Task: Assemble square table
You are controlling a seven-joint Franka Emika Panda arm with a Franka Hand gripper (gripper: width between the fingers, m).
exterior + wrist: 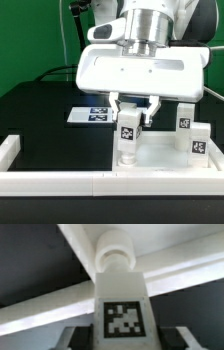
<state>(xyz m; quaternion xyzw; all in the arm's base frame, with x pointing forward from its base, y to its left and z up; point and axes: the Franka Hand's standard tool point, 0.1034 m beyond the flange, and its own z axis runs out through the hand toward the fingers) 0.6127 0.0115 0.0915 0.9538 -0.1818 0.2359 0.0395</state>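
The square table's white slab point(165, 156) lies flat at the exterior view's lower right. Two white tagged legs point(185, 118) point(198, 143) stand upright on its right side. A third leg point(128, 138) stands upright at the slab's left corner, its tag facing the camera. My gripper point(135, 110) comes down from above and is shut on this leg's upper end. In the wrist view the leg point(122, 297) runs away from the camera between my two fingers point(76, 339). Its rounded far end point(115, 255) points at white surfaces below; whether it is seated is hidden.
A low white border wall point(100, 181) runs along the front edge and turns up at the exterior view's left point(10, 150). The marker board point(95, 114) lies on the black table behind the gripper. Cables hang at the back left.
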